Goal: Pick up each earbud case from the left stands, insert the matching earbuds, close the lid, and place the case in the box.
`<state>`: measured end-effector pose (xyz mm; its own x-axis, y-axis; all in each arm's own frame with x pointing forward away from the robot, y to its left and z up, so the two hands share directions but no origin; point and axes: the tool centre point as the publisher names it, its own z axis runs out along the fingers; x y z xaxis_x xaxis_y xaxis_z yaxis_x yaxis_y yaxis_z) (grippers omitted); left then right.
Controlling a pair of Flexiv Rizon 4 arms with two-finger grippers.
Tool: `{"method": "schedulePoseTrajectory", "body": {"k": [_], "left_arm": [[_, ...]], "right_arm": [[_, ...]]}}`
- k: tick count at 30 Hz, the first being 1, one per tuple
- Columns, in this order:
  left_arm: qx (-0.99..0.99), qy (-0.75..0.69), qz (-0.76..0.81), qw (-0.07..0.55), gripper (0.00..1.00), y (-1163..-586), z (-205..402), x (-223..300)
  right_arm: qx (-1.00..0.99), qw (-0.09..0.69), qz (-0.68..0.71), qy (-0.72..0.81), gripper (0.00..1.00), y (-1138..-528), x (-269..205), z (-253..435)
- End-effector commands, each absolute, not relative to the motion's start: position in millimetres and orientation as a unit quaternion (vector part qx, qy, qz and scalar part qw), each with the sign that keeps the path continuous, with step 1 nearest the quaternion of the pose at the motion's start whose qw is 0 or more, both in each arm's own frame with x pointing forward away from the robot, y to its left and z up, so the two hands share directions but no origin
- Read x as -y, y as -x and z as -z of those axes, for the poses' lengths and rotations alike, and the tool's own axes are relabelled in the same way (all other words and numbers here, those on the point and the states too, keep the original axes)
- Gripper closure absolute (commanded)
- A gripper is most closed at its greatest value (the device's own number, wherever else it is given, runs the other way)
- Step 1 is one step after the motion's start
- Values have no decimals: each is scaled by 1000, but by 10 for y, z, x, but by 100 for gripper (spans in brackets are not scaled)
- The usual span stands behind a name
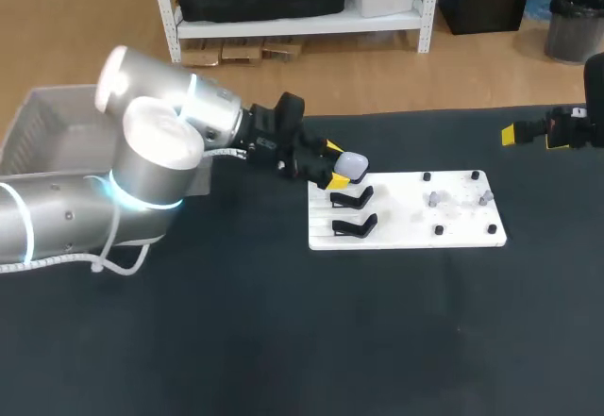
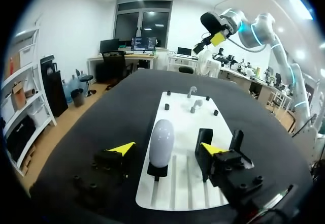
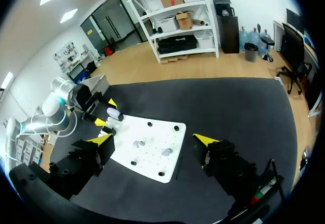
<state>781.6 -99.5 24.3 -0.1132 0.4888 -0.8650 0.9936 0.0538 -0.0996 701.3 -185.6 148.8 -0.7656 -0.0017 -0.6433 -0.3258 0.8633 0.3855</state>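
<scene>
White earbud case (image 2: 162,141) sits on its stand (image 2: 158,170), between the spread fingers of left gripper (image 2: 167,147), neither touching it. Right gripper (image 3: 153,139) spread too, holding nothing, well off. Judged: first pick not yet made; earbuds (image 1: 433,198) ahead, lid, box (image 1: 38,128) all left to do

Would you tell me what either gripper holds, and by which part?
Nothing: the left gripper is open around the earbud case; the right gripper is empty.

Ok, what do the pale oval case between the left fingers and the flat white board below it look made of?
Pale oval earbud case: likely smooth plastic, satin; a soft highlight runs along its rounded shell. Flat white board: probably matte plastic or painted sheet; even, glare-free.
</scene>
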Motion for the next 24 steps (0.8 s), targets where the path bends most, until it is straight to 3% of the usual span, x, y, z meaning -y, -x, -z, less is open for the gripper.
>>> {"method": "schedulePoseTrajectory", "body": {"k": [1, 9, 13, 17, 24], "left_arm": [[-641, -578, 380, 333, 22, -7899, -173, 1077], [-638, -579, 384, 333, 29, -7934, -137, 1115], [-638, -578, 386, 332, 49, -7934, -117, 1117], [-638, -577, 389, 331, 47, -7936, -101, 1105], [-637, -576, 391, 332, 52, -7931, -97, 1099]], "right_arm": [[-907, 330, -245, 90, 0, -7011, 1856, -1491], [-907, 330, -245, 90, 0, -7011, 1856, -1491], [-907, 330, -245, 90, 0, -7011, 1856, -1491], [-907, 330, -245, 90, 0, -7011, 1856, -1491], [-907, 330, -245, 90, 0, -7011, 1856, -1491]]}}
